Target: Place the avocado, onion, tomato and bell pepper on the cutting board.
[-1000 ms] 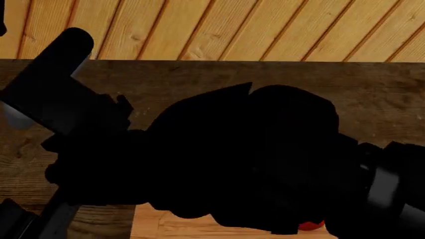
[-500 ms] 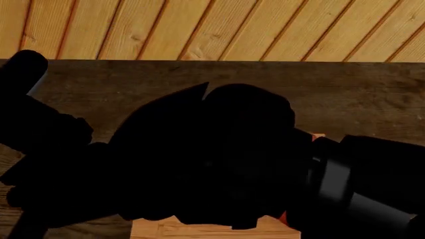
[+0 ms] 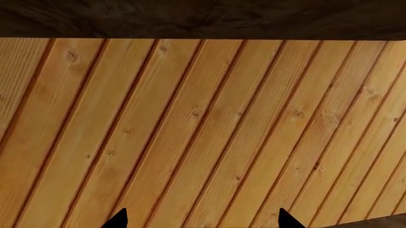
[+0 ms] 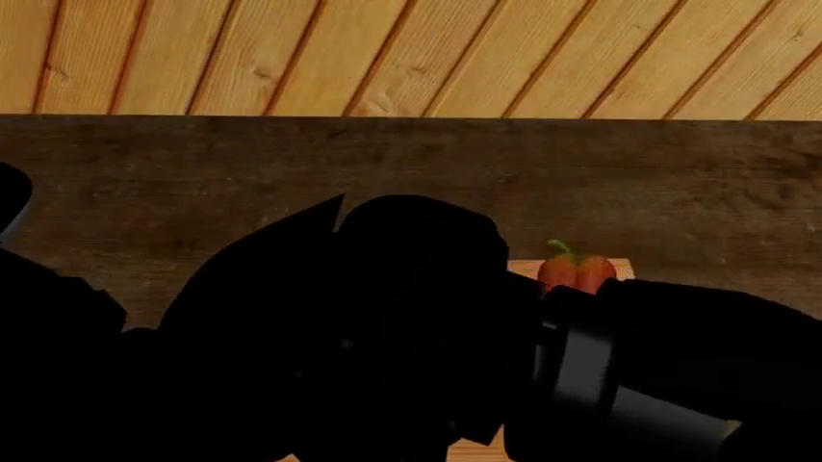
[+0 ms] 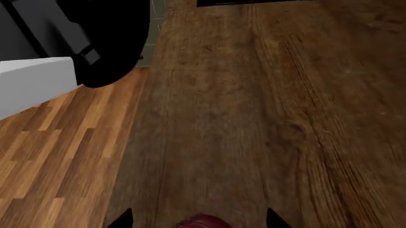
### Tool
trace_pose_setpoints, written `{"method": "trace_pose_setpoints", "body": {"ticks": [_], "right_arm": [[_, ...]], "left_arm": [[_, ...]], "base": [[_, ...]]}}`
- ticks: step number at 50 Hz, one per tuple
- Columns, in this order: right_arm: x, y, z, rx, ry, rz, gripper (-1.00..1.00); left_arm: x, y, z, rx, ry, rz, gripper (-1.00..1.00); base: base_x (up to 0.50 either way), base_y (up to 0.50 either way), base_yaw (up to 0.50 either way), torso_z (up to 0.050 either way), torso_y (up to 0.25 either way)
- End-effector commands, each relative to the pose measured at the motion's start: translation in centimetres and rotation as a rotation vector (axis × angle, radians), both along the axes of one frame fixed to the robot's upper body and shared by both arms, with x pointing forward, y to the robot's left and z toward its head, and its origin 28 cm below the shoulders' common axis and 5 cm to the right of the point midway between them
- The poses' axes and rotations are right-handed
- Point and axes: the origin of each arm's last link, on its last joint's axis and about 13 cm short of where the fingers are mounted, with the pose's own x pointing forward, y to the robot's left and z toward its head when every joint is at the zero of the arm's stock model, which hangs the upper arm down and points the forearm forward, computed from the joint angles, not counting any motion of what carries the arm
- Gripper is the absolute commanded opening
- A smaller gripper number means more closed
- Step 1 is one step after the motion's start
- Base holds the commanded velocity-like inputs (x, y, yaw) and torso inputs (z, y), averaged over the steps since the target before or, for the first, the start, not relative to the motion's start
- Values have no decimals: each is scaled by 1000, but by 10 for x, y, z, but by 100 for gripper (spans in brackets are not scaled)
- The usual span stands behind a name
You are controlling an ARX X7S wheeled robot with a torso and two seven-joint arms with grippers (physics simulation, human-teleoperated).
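Right jaws: two dark fingertips [image 5: 120, 217] show at the edge of the right wrist view, set well apart, the right gripper [image 5: 198, 219] spread wide.
Between right tips: top of a deep purple-red round thing, the onion [image 5: 201, 221], sits in the gap. Whether the pads touch it, cannot tell.
Under right gripper: dark wooden table [image 5: 254, 104], grain running away from the camera. Table edge on one side, with lighter plank floor [image 5: 57, 156] beyond and below.
Near that edge: a black and grey block of the robot's body [image 5: 70, 42].
Left jaws: two dark tips [image 3: 117, 219] only, set far apart, the left gripper [image 3: 201, 219] wide with nothing between.
Facing left gripper: light wood plank wall [image 3: 203, 133], boards slanted, with a dark band of table above in that picture.
Head view, arms: black mass of both arms [image 4: 385, 337] fills the lower half and hides most of the tabletop.
Bell pepper: bell pepper [image 4: 575, 269], red with a green stem, upright, peeking just above the right arm's grey-banded forearm.
Cutting board: light wood sliver of the cutting board [image 4: 525, 267] beside and behind the pepper; pepper appears to stand on it.
Avocado, tomato: hidden.
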Motion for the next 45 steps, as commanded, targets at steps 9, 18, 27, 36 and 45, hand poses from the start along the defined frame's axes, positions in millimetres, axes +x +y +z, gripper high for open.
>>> {"method": "trace_pose_setpoints", "body": {"ticks": [9, 18, 27, 36, 45], "right_arm": [[-6, 3, -24, -51, 70, 9, 100], [-6, 1, -34, -87, 66, 0, 100], [-6, -2, -44, -119, 83, -13, 100], [-5, -8, -56, -154, 104, -39, 100], [-3, -11, -60, -182, 111, -59, 100]], "left_arm": [[1, 3, -4, -13, 3, 5, 100], [1, 3, -5, -19, 4, 5, 100], [2, 3, -7, -24, 7, 4, 100], [3, 4, -11, -32, 16, 3, 100], [3, 4, -13, -37, 18, -1, 100]], "base": [[0, 0, 0, 0, 0], [0, 0, 0, 0, 0], [0, 0, 0, 0, 0], [0, 0, 0, 0, 0], [0, 0, 0, 0, 0]]}}
